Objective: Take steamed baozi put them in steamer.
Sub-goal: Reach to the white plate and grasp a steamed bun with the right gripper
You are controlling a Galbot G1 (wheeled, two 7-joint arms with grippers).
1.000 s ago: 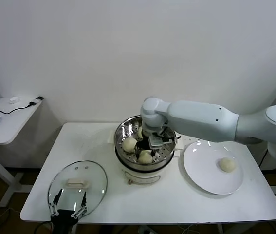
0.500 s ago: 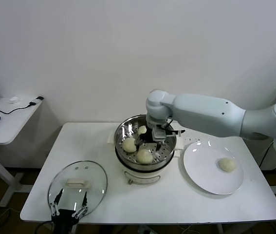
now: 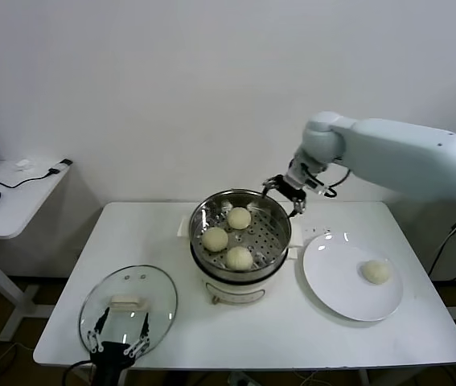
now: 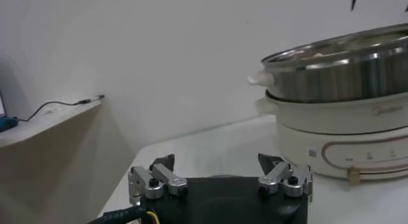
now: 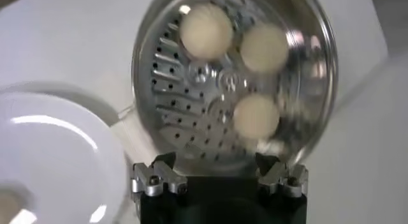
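The steel steamer (image 3: 279,219) stands mid-table on its white base; three cream baozi lie on its perforated tray: one at the back (image 3: 239,218), one at the left (image 3: 215,239), one at the front (image 3: 239,257). A fourth baozi (image 3: 375,272) lies on the white plate (image 3: 332,281) to the right. My right gripper (image 3: 286,195) is open and empty, raised above the steamer's back right rim. The right wrist view looks down on the steamer (image 5: 319,104) with the three baozi (image 5: 205,30). My left gripper (image 3: 117,340) is open and empty at the table's front left, over the glass lid.
The round glass lid (image 3: 151,293) lies flat at the table's front left. A side desk (image 3: 2,205) with a blue mouse stands to the left. The left wrist view shows the steamer (image 4: 338,75) from the side.
My right gripper has let go of a baozi in the steamer, risen out of the pot and moved to the right and back. Three baozi now show uncovered. The left arm stayed.
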